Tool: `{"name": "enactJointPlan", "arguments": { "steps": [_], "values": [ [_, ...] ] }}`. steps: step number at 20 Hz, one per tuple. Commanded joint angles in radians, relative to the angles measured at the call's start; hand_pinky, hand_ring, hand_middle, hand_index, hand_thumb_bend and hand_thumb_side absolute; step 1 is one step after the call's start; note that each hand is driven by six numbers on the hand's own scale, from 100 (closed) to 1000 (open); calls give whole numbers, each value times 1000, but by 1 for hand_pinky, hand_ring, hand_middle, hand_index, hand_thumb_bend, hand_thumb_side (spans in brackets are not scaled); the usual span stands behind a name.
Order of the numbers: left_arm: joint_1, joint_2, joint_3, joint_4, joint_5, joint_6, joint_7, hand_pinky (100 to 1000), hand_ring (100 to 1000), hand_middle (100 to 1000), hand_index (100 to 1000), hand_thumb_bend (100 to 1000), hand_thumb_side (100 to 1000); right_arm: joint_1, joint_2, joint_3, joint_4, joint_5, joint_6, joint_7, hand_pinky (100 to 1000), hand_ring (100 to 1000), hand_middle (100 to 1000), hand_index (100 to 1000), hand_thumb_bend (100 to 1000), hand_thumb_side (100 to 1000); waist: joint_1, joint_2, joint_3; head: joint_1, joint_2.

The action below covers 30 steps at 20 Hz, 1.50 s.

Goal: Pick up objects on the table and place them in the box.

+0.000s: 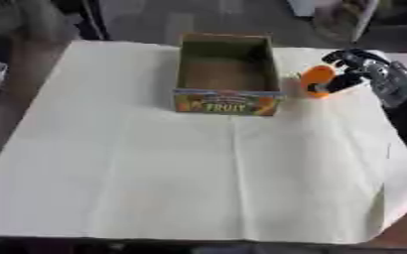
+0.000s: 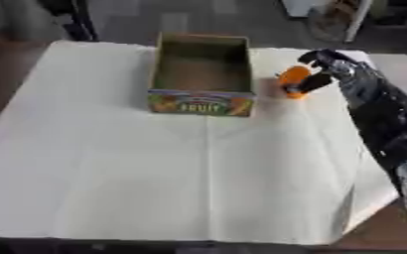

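Open cardboard box (image 1: 225,74), "FRUIT" printed on its front, interior bare. Right robot hand (image 1: 356,69), just right of the box, fingers open round an orange object (image 1: 316,80), partly hidden. Left robot hand partly in view.

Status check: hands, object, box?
Right hand open around orange object, just right of box. Box looks empty. Left hand partly in view. Path clear.

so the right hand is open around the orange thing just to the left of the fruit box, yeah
Not quite: the right hand is open around the orange thing just to the right of the fruit box, not the left. The left eye view shows it beside the box's right wall.
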State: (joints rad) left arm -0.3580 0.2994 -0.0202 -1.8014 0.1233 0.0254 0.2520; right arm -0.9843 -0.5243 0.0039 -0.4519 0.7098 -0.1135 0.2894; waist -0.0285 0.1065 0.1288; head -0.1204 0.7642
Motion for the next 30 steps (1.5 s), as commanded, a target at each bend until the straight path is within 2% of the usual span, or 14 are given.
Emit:
{"name": "enactJointPlan", "arguments": {
  "steps": [1, 18, 22, 24, 26, 28, 30],
  "values": [
    [-9, 20, 9, -11, -5, -1, 4, 627, 604, 581, 727, 637, 369, -18, -35, -3, -11, -5, -1, -3, 904, 949, 898, 930, 481, 319, 3, -14, -2, 2, 6],
    [-10, 14, 8, -13, -4, 0, 4, 625, 600, 579, 727, 641, 369, -2, -22, 0, 2, 9, 4, -4, 871, 913, 861, 912, 474, 300, 11, -7, 7, -2, 6],
    [-11, 12, 8, -14, -3, 0, 3, 625, 600, 579, 727, 641, 370, 2, -17, 0, 4, 14, 12, -13, 806, 864, 823, 883, 458, 263, 10, -5, 10, -3, 6],
    [-11, 11, 8, -13, -4, 0, 3, 624, 599, 578, 727, 640, 371, 5, -16, 0, 3, 20, 20, -30, 724, 800, 768, 840, 419, 171, 10, -4, 11, -3, 6],
    [-11, 11, 8, -13, -4, 0, 4, 624, 599, 578, 727, 642, 370, 7, -16, -1, 3, 24, 26, -46, 685, 768, 740, 818, 418, 134, 10, -4, 12, -3, 6],
    [-11, 10, 7, -13, -4, 0, 4, 624, 599, 578, 727, 643, 370, 10, -15, -1, 3, 28, 30, -65, 576, 677, 648, 744, 380, 100, 10, -4, 13, -5, 6],
    [-11, 10, 7, -13, -4, 0, 3, 624, 599, 578, 727, 644, 370, 13, -14, -3, 3, 31, 35, -88, 524, 631, 603, 703, 383, 100, 10, -4, 13, -7, 6]
  ]
}}
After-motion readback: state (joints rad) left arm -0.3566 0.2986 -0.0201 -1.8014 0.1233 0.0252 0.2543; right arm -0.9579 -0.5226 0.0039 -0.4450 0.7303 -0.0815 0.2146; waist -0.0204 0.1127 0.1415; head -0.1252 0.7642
